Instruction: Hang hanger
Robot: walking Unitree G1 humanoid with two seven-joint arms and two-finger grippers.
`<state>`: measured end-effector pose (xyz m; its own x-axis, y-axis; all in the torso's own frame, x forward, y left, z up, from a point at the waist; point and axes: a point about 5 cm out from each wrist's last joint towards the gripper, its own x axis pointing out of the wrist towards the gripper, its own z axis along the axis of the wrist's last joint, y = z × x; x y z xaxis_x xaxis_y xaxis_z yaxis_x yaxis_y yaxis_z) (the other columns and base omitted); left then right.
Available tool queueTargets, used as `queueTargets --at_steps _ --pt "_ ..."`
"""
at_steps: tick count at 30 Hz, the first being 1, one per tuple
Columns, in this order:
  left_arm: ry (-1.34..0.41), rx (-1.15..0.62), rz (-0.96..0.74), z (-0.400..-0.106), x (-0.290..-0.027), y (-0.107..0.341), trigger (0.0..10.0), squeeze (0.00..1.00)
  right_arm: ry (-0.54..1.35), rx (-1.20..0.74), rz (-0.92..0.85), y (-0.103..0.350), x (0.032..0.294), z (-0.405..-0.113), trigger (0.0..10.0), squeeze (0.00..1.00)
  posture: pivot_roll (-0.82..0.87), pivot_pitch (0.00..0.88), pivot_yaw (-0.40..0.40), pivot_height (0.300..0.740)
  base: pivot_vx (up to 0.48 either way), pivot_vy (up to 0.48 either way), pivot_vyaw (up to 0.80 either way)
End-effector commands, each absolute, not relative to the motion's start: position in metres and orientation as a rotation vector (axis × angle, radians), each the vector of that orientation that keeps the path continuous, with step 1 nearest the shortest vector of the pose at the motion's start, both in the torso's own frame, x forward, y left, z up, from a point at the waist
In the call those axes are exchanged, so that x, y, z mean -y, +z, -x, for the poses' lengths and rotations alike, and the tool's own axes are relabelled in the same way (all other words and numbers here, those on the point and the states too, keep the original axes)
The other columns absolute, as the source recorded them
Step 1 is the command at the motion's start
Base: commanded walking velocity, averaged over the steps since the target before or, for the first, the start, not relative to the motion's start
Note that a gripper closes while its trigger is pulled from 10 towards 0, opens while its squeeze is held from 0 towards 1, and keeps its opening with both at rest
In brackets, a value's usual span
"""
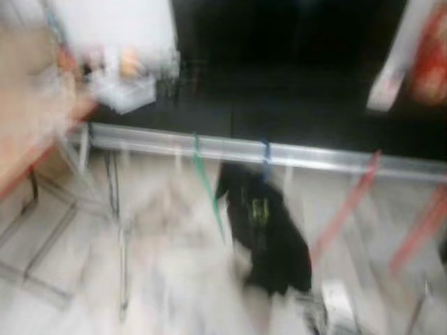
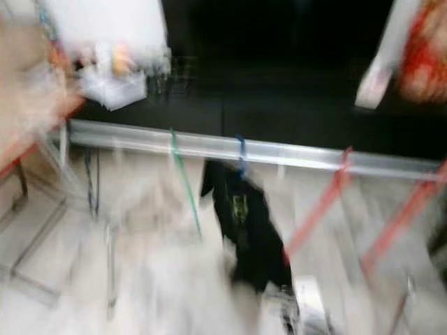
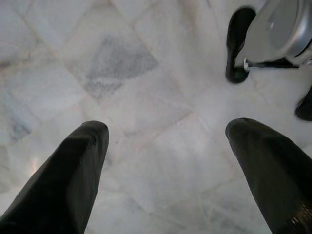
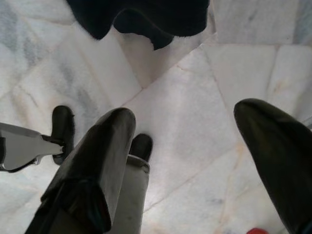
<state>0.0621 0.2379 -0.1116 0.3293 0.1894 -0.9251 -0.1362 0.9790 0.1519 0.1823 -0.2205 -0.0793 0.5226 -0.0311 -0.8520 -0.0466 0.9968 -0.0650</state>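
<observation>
Both eye views are blurred by motion. A silver rail (image 1: 279, 150) runs across the scene. On it hang a bare green hanger (image 1: 207, 188), a blue hanger (image 1: 266, 155) carrying a black garment (image 1: 269, 234), and two red hangers (image 1: 346, 209) further right. My left gripper (image 3: 166, 129) hangs open over the marble floor (image 3: 122, 63) with nothing between its fingers. My right gripper (image 4: 184, 114) is open too and holds nothing. It points at the floor just below the hem of the black garment (image 4: 141, 17).
The rack's thin metal legs (image 1: 119, 230) stand at the left, beside a wooden piece of furniture (image 1: 28, 139). A white box (image 1: 122, 91) sits behind the rail against a dark background. My black feet (image 3: 239, 44) (image 4: 63, 131) rest on the marble.
</observation>
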Motion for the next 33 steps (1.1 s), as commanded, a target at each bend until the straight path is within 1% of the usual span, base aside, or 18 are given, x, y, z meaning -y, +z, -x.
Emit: queueTargets --at_steps 1,11,28,33 --pt "0.217 -1.221 -0.049 -0.0617 -0.2397 -0.1112 10.0 0.00 -0.003 -1.035 0.083 -0.0803 0.2250 -0.1783 10.0 0.00 -0.09 0.000 0.032 0.740 -0.289 0.000 0.00" --pt "0.222 -1.223 -0.052 -0.0612 -0.2439 -0.1103 10.0 0.00 -0.005 -1.031 0.080 -0.0803 0.2250 -0.1782 10.0 0.00 -0.09 0.000 0.034 0.740 -0.289 0.000 0.00" --pt "0.216 -1.235 -0.059 -0.0595 -0.2423 -0.1111 10.0 0.00 0.002 -1.032 0.087 -0.0802 0.2255 -0.1781 10.0 0.00 -0.08 0.000 0.030 0.740 -0.270 0.000 0.00" --pt "0.217 -1.239 -0.059 -0.0577 -0.2409 -0.1117 10.0 0.00 0.005 -1.039 0.094 -0.0805 0.2259 -0.1775 10.0 0.00 -0.08 0.000 0.029 0.740 0.000 0.000 0.00"
